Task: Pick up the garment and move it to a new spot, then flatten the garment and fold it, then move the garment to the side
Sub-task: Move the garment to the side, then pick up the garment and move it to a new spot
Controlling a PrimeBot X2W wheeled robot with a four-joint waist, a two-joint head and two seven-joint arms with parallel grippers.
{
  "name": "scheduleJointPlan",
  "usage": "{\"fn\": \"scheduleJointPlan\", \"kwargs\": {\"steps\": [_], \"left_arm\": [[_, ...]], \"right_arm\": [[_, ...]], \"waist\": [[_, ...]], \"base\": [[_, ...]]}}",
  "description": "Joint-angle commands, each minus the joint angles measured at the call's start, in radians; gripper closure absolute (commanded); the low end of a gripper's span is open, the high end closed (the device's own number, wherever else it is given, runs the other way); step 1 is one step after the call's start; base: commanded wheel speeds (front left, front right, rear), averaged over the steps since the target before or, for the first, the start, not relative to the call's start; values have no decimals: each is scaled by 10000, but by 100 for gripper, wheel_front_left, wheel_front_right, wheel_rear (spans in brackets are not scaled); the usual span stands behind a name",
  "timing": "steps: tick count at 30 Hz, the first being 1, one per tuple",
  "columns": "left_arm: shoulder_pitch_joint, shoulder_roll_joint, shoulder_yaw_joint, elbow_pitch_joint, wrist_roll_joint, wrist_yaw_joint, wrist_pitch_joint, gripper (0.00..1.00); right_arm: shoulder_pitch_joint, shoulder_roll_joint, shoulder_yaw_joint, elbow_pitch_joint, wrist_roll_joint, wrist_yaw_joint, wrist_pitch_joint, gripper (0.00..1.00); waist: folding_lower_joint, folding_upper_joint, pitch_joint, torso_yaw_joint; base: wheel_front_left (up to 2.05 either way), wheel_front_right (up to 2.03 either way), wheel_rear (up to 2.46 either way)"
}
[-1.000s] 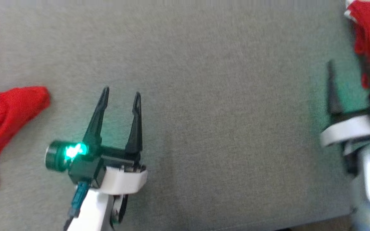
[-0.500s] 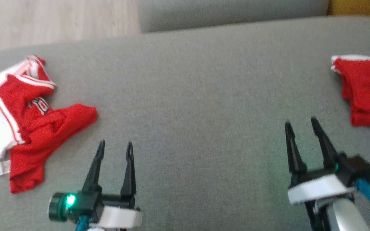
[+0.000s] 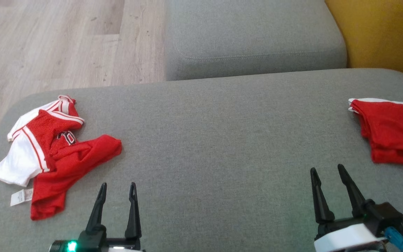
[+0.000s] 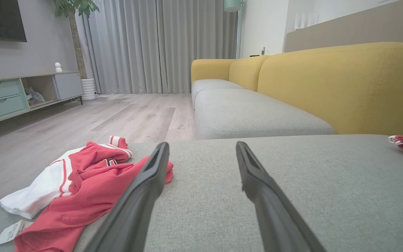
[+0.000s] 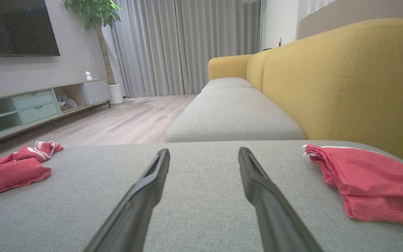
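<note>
Left end effector (image 3: 117, 184) and right end effector (image 3: 327, 168) released; garment (image 3: 65, 161), left of the former, runs fore-aft, print half-hidden by folds.

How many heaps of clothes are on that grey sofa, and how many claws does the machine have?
Clothing heaps: 2, the crumpled red-and-white heap and the folded red heap.
Grippers: 2, the left gripper and the right gripper, both open.
Total: 4.

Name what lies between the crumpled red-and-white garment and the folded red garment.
Bare grey fabric cushion between crumpled red-and-white garment and folded red garment, head view.
</note>
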Motion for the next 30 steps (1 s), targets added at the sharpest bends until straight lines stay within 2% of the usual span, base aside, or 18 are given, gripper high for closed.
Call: {"fn": "scheduleJointPlan", "kwargs": {"steps": [1,17,23,30], "left_arm": [[-341,-42,371,-275,69,83,-23,0],[-350,-43,527,-12,63,154,-23,0],[-401,-43,507,-92,72,189,-23,0],[-361,-43,693,-220,248,159,-23,0]], "right_arm": [[-169,-43,241,-273,-84,-9,-108,0],[-21,-37,193,-217,152,-9,-108,0],[116,-36,133,-176,164,-9,-108,0],[126,-36,217,-175,199,-9,-108,0]], "waist": [[1,-1,-40,15],[1,-1,-102,220],[1,-1,-45,927],[1,-1,126,2432]], "base": [[0,0,0],[0,0,0],[0,0,0],[0,0,0]]}}
